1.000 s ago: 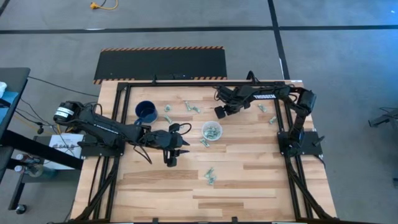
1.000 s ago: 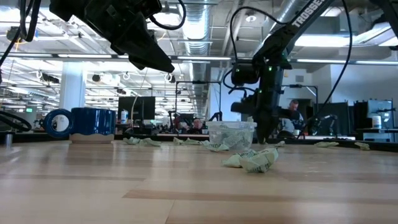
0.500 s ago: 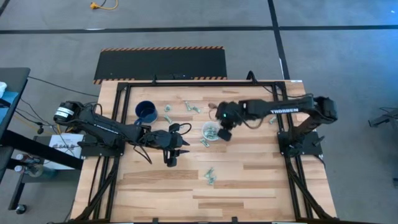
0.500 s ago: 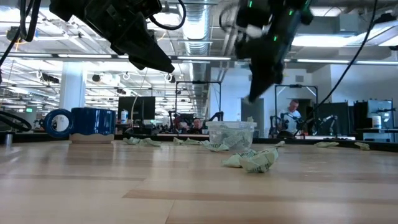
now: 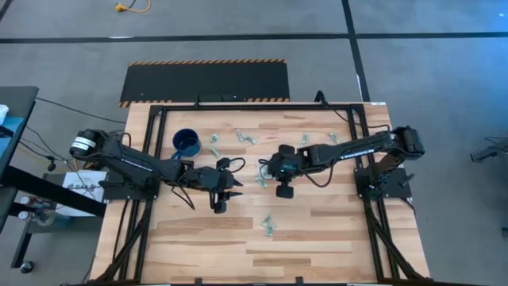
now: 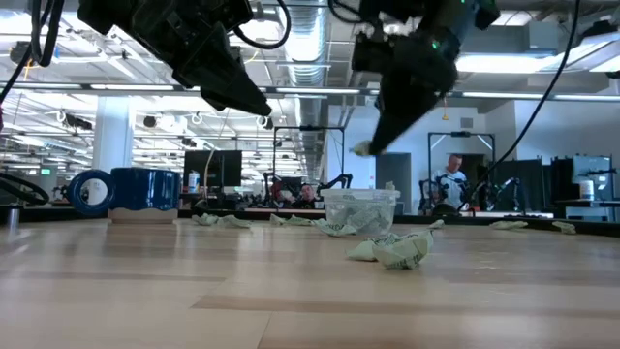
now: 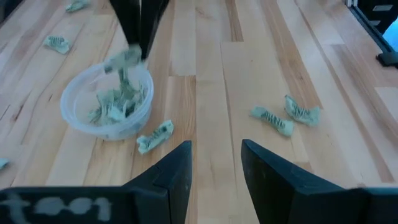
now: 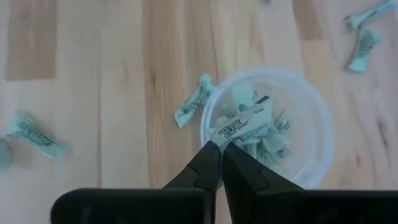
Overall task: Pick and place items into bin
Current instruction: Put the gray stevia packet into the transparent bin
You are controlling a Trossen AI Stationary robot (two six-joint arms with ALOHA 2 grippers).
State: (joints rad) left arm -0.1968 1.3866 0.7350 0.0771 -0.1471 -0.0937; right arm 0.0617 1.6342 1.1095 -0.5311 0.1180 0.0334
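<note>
While both arms hang over the table's middle, going left to right:
Left pincer [image 5: 220, 200]: fingers [image 7: 171, 176] parted, holding nothing, hovering just left of the bin [image 5: 267, 170]; unmoved from a second ago.
Bin: near the table's centre, partly filled with items [image 7: 118, 106]; loose ones lie around it.
Right pincer [image 8: 220, 149]: pinched tight on one wrapped item [image 8: 244, 125], directly above the bin.
Change: right arm swung in from the far edge.
Pose: right arm stretched leftward, wrist pointing down.
</note>
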